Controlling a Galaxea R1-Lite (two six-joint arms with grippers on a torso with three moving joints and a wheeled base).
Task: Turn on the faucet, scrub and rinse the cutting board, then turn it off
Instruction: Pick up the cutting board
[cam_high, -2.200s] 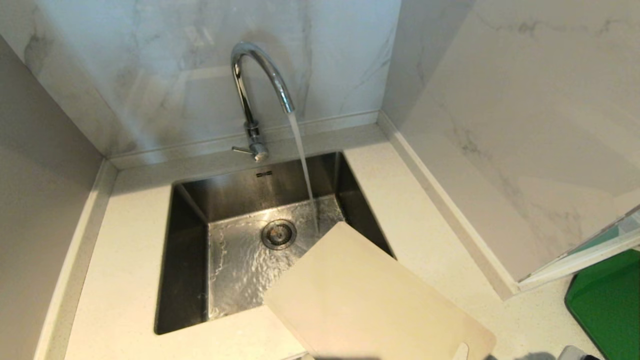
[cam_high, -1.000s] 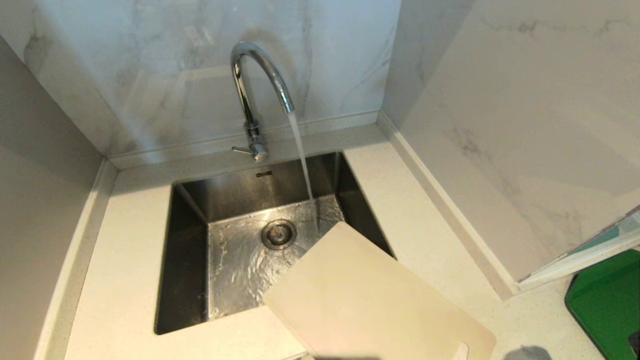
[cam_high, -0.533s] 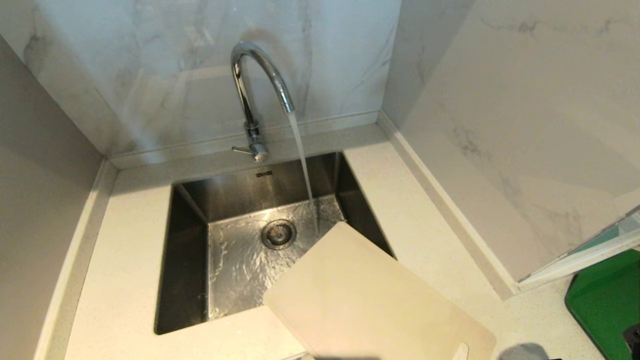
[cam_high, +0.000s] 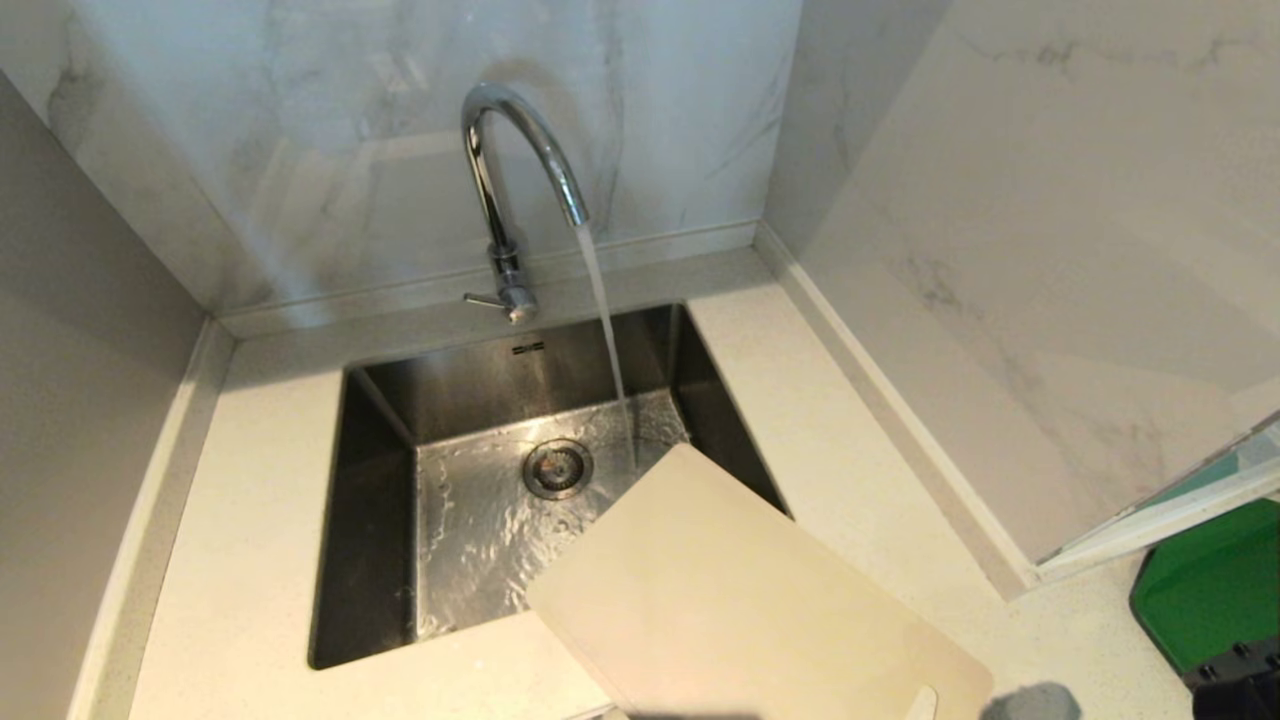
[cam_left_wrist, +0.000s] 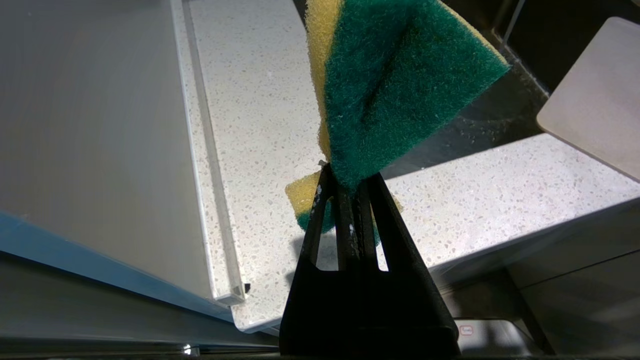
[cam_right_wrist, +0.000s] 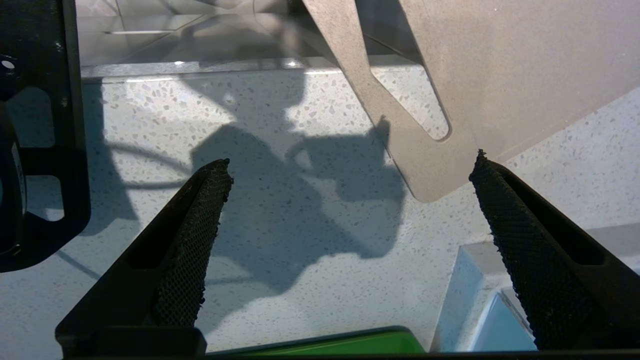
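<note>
Tall chrome gooseneck faucet already running into steel sink, cream plastic cutting board lying half over sink's near-right corner, right gripper wide open near its slot-handle end, likely next grabs board; left gripper clamped on green-yellow sponge.

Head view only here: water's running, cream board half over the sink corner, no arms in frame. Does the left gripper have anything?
Observer: Yes. The left gripper is shut on a yellow-and-green sponge, held above the countertop beside the sink.
Operator: And the right?
Observer: The right gripper is open and empty, jaws spread wide, aimed at the handle corner of the cutting board.
Operator: Touching it?
Observer: Not yet. The corner with the slot handle lies between the open fingertips, with bare counter visible around it.
</note>
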